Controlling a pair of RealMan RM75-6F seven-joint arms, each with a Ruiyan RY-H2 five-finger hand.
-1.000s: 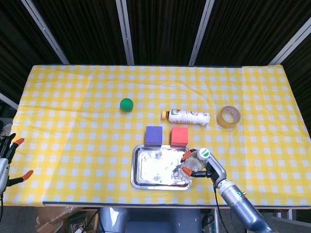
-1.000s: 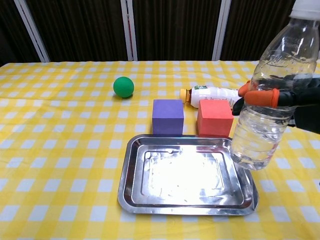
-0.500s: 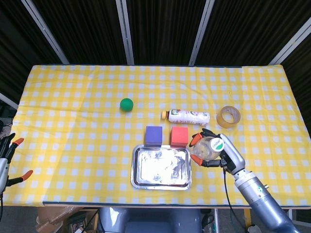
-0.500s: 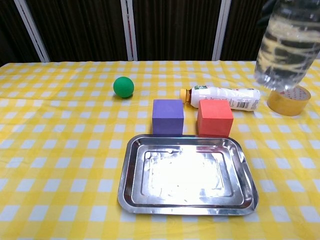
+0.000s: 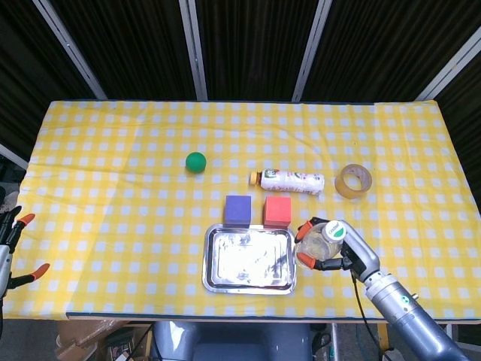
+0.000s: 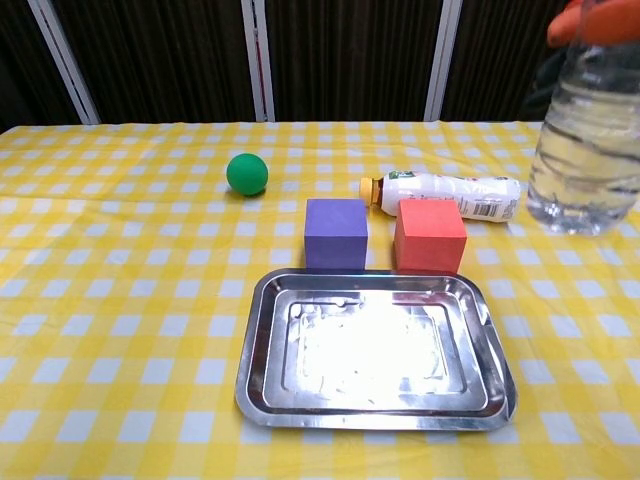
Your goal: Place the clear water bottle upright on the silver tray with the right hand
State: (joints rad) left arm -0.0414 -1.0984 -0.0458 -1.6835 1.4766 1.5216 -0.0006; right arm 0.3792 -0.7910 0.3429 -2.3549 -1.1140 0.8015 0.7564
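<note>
My right hand (image 5: 336,250) grips the clear water bottle (image 5: 319,241) just right of the silver tray (image 5: 249,259), held off the table. In the chest view the bottle (image 6: 588,130) hangs upright at the right edge, above and to the right of the tray (image 6: 372,410); only orange fingertips (image 6: 572,20) of that hand show at the top. The tray has nothing in it. My left hand (image 5: 10,248) is at the far left, off the table edge, fingers apart and holding nothing.
A purple cube (image 5: 238,208) and a red cube (image 5: 277,210) stand just behind the tray. A labelled bottle (image 5: 291,180) lies on its side behind them. A green ball (image 5: 195,161) sits further left and a tape roll (image 5: 353,181) to the right.
The right hand with the bottle drew away from the tray's right edge to the right and upward, then came down slightly, still out to the right of the tray. The left hand stayed put.
</note>
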